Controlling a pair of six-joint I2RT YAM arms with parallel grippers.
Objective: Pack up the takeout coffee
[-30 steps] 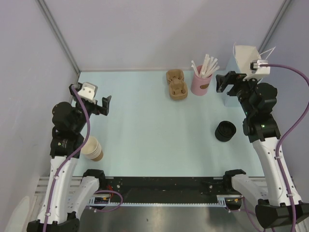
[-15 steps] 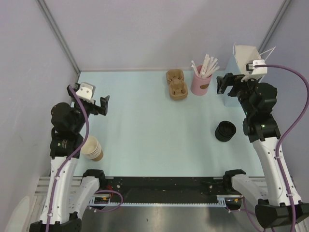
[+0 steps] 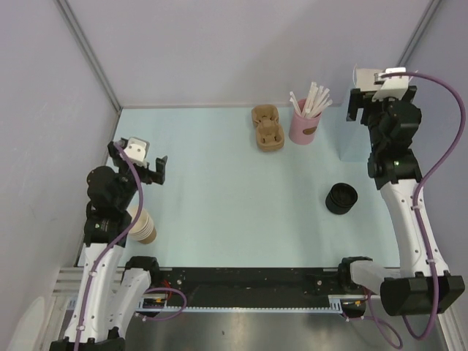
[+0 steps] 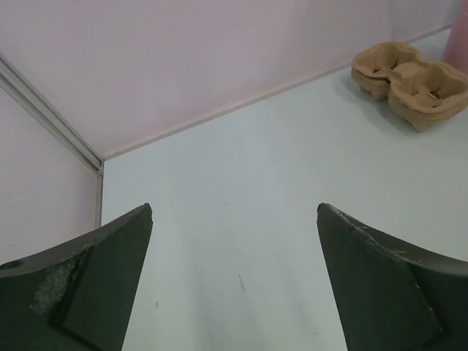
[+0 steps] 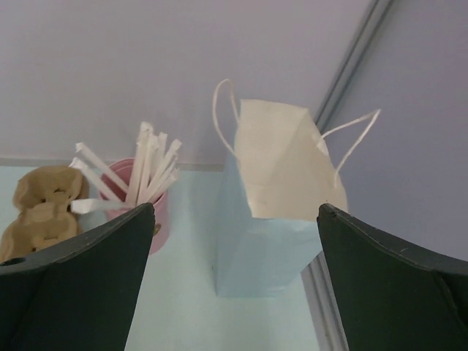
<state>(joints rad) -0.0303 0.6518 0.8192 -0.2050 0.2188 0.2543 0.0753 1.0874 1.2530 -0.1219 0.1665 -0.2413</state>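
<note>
Table [image 3: 219,183]: pale blue; all items stand on it.
Paper bag [image 5: 281,168]: upright with handles, far right corner.
Left gripper [image 4: 234,212]: jaws wide apart, holding nothing.
Right gripper [image 5: 235,208]: jaws wide apart, facing the bag, holding nothing.
Black lids: stacked in the right half of the table, untouched; no cup under them.
Handling: likely light, thin-walled and crushable, and slick; grip the stack by its sides and keep it upright.

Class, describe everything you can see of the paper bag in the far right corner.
The paper bag is pale blue outside, cream-white inside, with two white cord handles. It stands upright, mouth open, in the far right corner, beside the pink straw cup but apart from it. Contents cannot be seen.
</note>
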